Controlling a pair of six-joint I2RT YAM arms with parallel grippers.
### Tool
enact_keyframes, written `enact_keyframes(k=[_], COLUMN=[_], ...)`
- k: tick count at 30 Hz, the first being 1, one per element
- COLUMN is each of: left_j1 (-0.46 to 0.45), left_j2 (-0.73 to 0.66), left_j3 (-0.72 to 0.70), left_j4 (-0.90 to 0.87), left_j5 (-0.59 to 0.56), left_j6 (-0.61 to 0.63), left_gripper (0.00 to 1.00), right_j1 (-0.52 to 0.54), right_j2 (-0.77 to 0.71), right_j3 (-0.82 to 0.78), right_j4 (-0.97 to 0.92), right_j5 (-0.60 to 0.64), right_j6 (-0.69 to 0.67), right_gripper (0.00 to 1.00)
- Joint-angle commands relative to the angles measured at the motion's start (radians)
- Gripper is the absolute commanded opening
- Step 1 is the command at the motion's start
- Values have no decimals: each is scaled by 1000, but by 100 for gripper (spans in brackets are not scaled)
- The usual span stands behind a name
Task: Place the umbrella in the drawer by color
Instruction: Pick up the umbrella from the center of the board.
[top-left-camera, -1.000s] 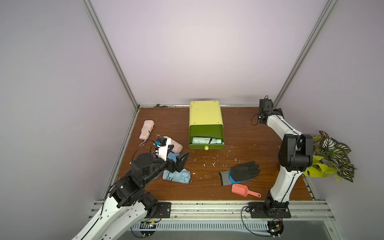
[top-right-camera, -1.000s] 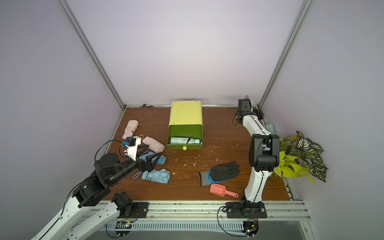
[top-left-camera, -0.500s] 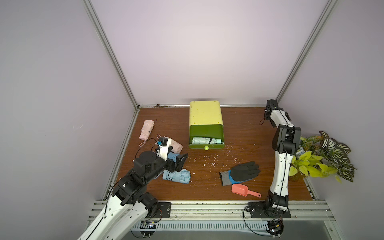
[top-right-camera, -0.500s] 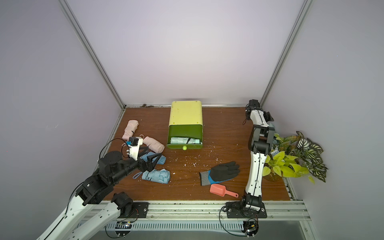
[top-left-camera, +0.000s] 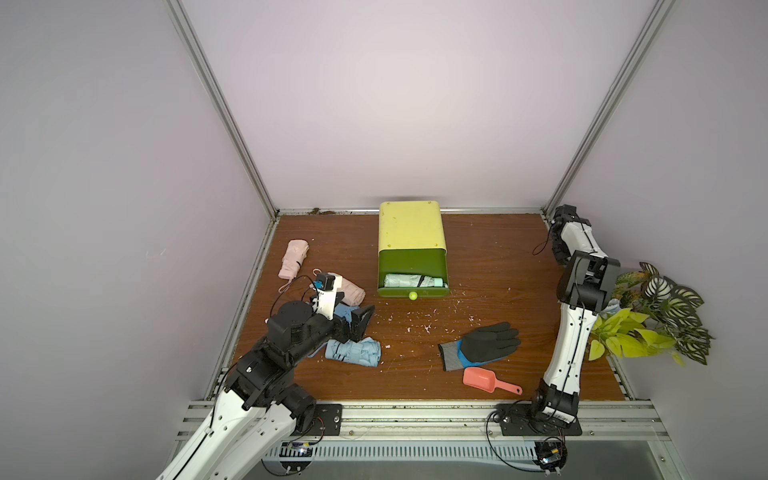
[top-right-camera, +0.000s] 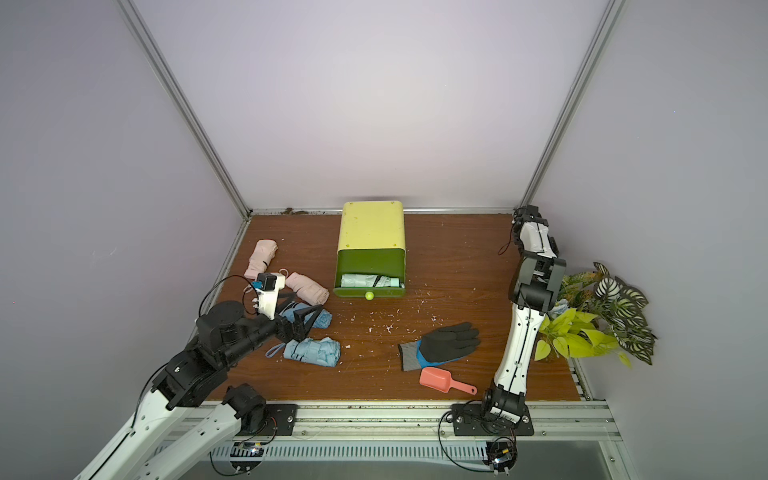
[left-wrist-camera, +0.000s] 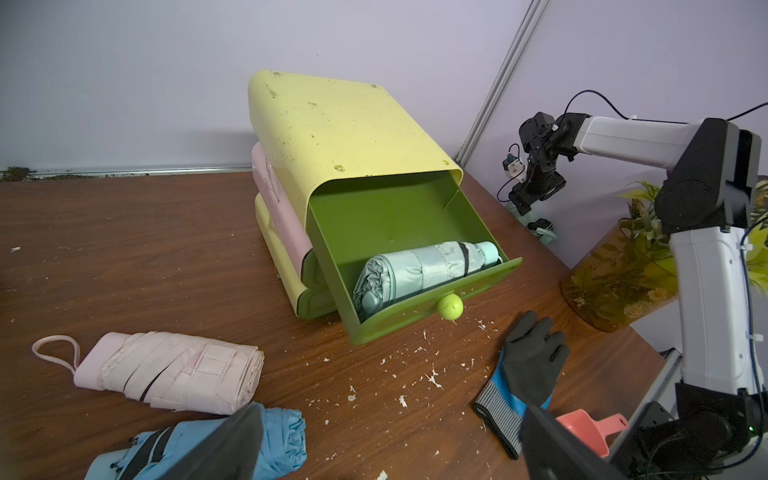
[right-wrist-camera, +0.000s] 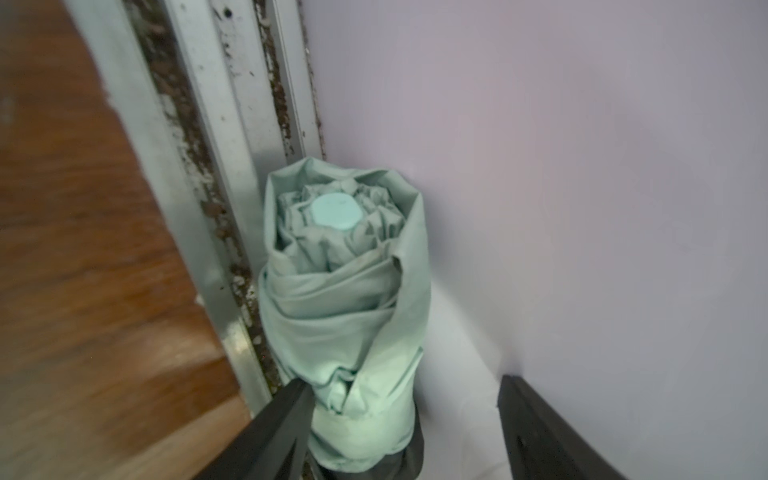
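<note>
At right table edge (right-wrist-camera: 62, 216), against wall (right-wrist-camera: 582, 166): right claw (right-wrist-camera: 401, 384) straddles mint umbrella (right-wrist-camera: 345, 299), jaws apart, not clamped. Pickup step. Next: close, lift, carry to open green drawer (top-left-camera: 411, 261). Left claw (top-left-camera: 362, 322) spread wide over blue umbrella (left-wrist-camera: 282, 432).

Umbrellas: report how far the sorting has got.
Done: one mint umbrella lies in the open green drawer. In hand: the right gripper, open, straddles a second mint umbrella at the wall. Remaining: two pink umbrellas and two blue umbrellas lie on the table; the left gripper is open and empty.
</note>
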Motion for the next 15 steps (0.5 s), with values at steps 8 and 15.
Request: enact_keyframes(k=[8, 15], left_j1=[12, 12], left_j2=[4, -15], left_j3=[-6, -7], left_j4=[7, 7], left_j5=[-22, -30], left_j6=[5, 5], left_gripper=[100, 100], right_j1=[-37, -37], right_j2=[3, -32], right_j3=[74, 71], right_j4=[-95, -97], right_j5=[-181, -224], right_j6=[48, 42], right_gripper=[27, 0])
